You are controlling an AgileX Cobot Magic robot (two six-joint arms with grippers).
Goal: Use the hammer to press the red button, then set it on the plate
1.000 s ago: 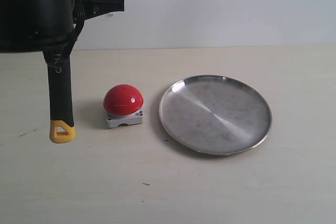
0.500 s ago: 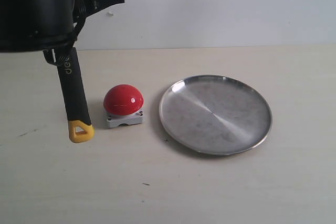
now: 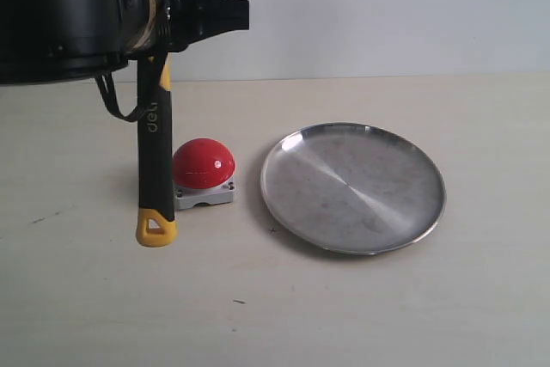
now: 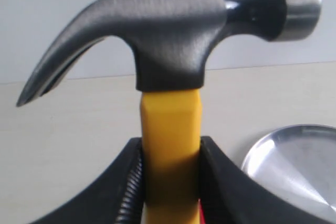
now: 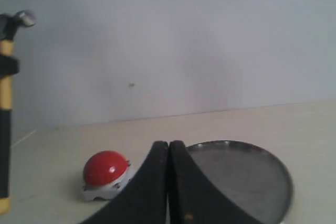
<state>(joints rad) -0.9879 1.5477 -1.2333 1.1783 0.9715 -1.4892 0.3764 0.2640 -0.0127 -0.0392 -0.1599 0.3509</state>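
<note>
My left gripper (image 4: pixel 170 153) is shut on the hammer (image 4: pixel 173 30), clamping the yellow neck just under the dark head. In the exterior view the hammer (image 3: pixel 155 152) hangs upright, head up and hidden behind the arm. Its yellow looped tip (image 3: pixel 155 228) sits low, just left of the red button (image 3: pixel 203 163). The silver plate (image 3: pixel 352 186) lies to the right of the button with nothing on it. My right gripper (image 5: pixel 169 146) is shut and holds nothing; its view shows the button (image 5: pixel 105 169), the plate (image 5: pixel 247 177) and the hammer (image 5: pixel 5 103) off to one side.
The tan tabletop (image 3: pixel 344 315) stretches in front of the button and plate. A pale wall (image 3: pixel 387 15) stands behind it. The bulky dark left arm (image 3: pixel 60 15) fills the exterior view's upper left corner.
The left arm has carried the hammer to the right, from well left of the button to right beside it. The handle has swung back to upright. The right gripper has stayed shut.
</note>
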